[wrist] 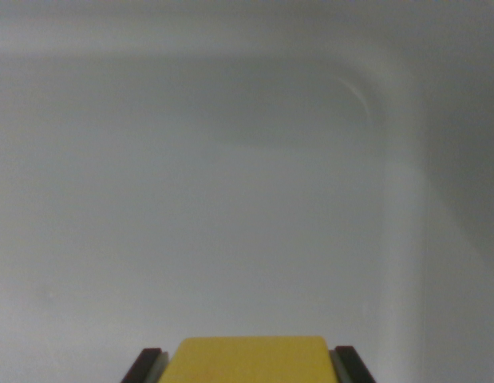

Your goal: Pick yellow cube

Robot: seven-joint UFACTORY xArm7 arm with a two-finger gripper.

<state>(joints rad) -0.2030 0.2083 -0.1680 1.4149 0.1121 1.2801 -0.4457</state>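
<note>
A: Where does the yellow cube (pixel 253 359) sit?

B: At the bottom edge of the wrist view, roughly centred. Only its upper part shows; the frame cuts off the rest.

A: And the pincer (pixel 253 369)?

B: 2 dark fingers (pixel 147 365) flank the cube, 1 at the wrist view's left and 1 at the wrist view's right. Each lies flush against a side of the cube with no gap visible, so the pincer is clamped on the cube.

A: Is the cube resting on anything?

B: That cannot be told; its underside is out of frame.

A: What lies beyond it?

B: A pale grey-white tray (pixel 406 199), blurred. A raised rim runs across the top of the view and curves down the wrist view's right side through a rounded corner. A faint bright glint marks that corner. The flat floor of the tray fills the middle of the view.
</note>
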